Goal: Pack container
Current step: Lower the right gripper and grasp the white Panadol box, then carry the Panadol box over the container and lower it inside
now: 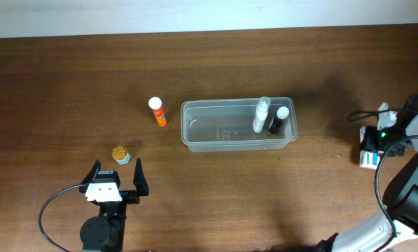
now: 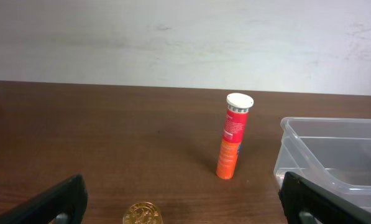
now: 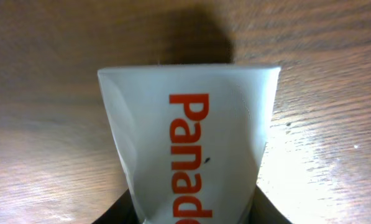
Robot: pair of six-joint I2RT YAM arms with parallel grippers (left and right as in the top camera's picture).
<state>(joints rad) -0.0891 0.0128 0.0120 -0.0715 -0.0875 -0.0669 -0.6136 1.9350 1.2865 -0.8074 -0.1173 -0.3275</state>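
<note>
Overhead, container [image 1: 216, 130] mid-table, box [image 1: 367, 159] gripped far right

Left claw [image 1: 117, 166] spread wide, empty; right claw [image 3: 196, 214] pinched around a white box [image 3: 185, 124].

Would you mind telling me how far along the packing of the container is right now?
Done: a white bottle and a black bottle stand inside the container. In hand: the right gripper appears closed on a white box at the table's right side. Remaining: the orange tube and the small gold-topped item sit outside on the table; the open left gripper is beside the gold one.
</note>
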